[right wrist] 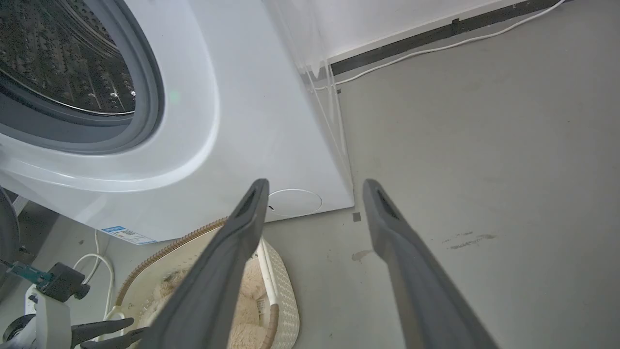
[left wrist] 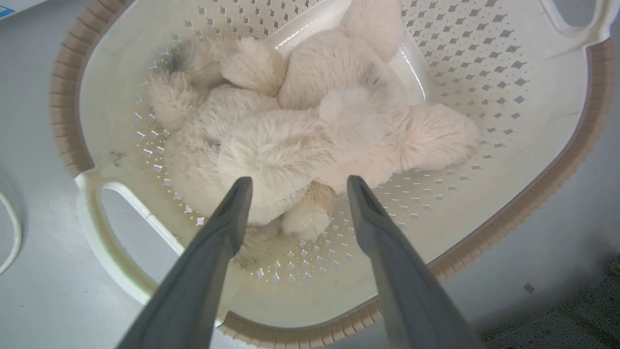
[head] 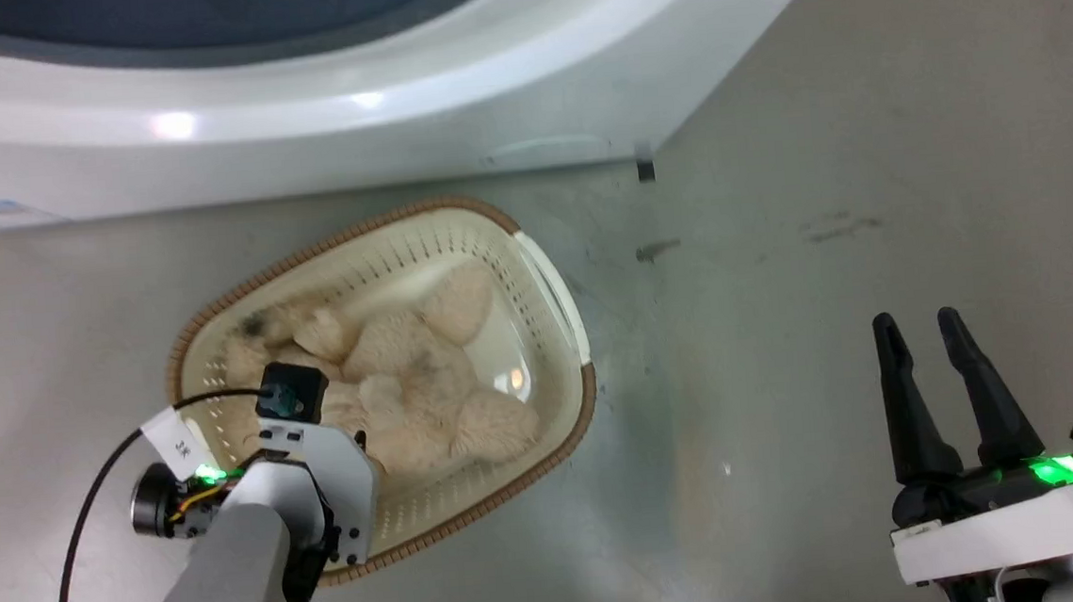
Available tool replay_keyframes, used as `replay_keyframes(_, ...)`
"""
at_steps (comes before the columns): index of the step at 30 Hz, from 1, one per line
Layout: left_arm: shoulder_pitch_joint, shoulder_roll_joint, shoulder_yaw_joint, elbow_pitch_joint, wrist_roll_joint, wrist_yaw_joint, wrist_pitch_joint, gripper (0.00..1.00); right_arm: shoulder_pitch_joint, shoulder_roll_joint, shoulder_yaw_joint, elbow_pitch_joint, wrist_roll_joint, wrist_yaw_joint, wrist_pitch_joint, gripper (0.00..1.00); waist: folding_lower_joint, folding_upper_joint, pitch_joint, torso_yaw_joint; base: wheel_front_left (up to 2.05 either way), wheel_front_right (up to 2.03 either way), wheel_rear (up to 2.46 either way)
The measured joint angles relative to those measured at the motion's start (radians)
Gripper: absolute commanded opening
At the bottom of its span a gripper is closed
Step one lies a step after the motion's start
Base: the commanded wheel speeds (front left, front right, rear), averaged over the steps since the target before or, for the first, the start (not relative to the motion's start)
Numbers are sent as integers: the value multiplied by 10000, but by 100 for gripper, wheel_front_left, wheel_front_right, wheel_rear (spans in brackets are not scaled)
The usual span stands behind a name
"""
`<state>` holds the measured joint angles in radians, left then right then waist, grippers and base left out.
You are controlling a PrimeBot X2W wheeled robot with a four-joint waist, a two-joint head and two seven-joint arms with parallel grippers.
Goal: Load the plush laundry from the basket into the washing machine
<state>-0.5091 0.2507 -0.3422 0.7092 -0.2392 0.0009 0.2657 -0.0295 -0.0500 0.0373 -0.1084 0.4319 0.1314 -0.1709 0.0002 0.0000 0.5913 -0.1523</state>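
1 washing machine spans the top of the head view as a white front; the right wrist view adds its grey ring and perforated steel drum. Just before it on the floor sits 1 basket, with 2 plush teddy bears curled inside. Of 2 grippers, the left gripper hangs over the bears, fingers spread wide and empty, a spread the head view hides behind the wrist. The right gripper is parted, empty, well apart from the basket.

You see your right gripper with fingers spread; beyond stands the white washing machine, port open, and the basket holding two cream teddy bears.
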Motion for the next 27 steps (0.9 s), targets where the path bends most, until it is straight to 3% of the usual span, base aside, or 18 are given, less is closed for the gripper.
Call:
replay_keyframes(16,-1527,711,-1032,1143,-19,142,500,100,-119,0,136,-303,1005,0,-343,100,-1,0,1793,-386,0,0,0)
replay_keyframes(27,-2546,1016,-1488,1816,-376,525,560,100,-260,0,278,-458,1622,0,-570,100,-1,0,2769,-616,0,0,0)
